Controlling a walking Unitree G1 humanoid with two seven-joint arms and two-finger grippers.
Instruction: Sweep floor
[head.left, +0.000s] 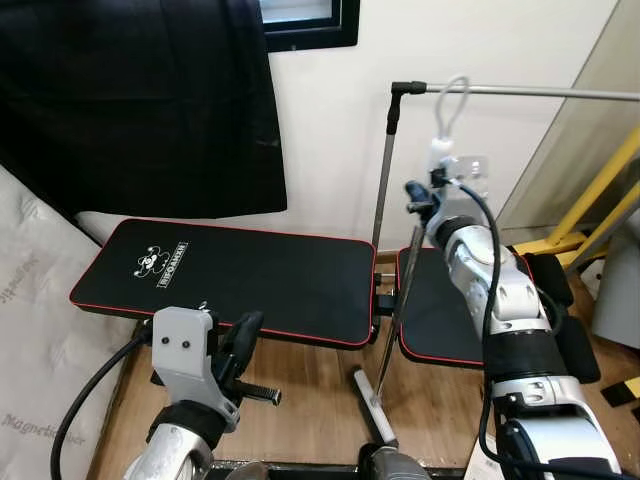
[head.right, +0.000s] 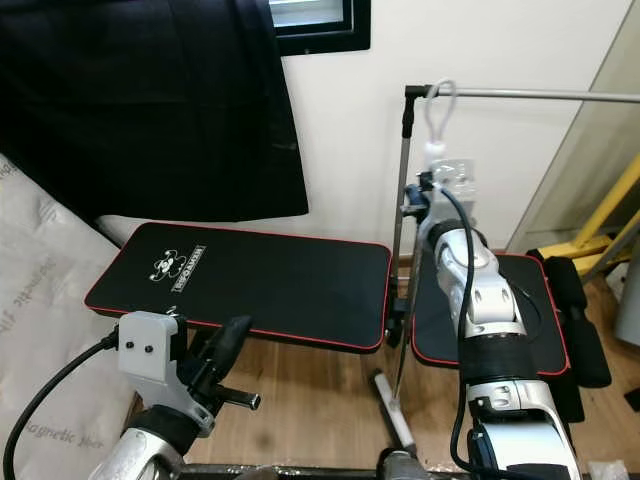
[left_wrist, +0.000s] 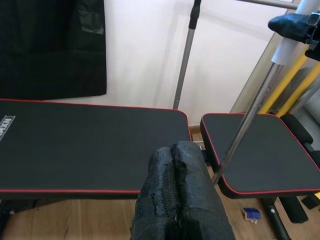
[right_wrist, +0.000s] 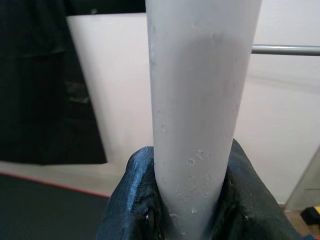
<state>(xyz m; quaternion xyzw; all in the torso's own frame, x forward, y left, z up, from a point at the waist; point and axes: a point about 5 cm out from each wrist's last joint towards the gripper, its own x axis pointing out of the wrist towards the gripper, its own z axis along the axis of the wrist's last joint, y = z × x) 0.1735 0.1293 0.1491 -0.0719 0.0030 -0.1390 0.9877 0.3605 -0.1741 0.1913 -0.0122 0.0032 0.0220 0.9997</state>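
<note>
The right gripper (right_wrist: 192, 210) is holding the broom handle (right_wrist: 200, 100) high up near its white top end, jaws closed tight around the pale tube, with the arm raised in front of the wall beside a metal clothes rail (head.left: 520, 92). From that grip the thin metal shaft (head.left: 400, 310) is slanting down toward the robot, crossing the gap between the two black padded bench sections (head.left: 240, 275), and is ending low near the wooden floor (head.left: 310, 390); the sweeping head itself is hard to make out at the bottom edge of the eye views. The left gripper (left_wrist: 177, 195) is hovering low over the near edge of the long bench pad, its jaws pressed together and holding nothing, just beside the lower shaft. The handle is looking like a light, stiff, smooth tube, so it is likely to twist or slide in a single high grip and to swing at the far end. A second hold lower on the shaft, where the left gripper is already close, would probably give better control for sweeping. The bench frame and rail post (head.left: 383, 170) are standing near enough to snag the shaft.
</note>
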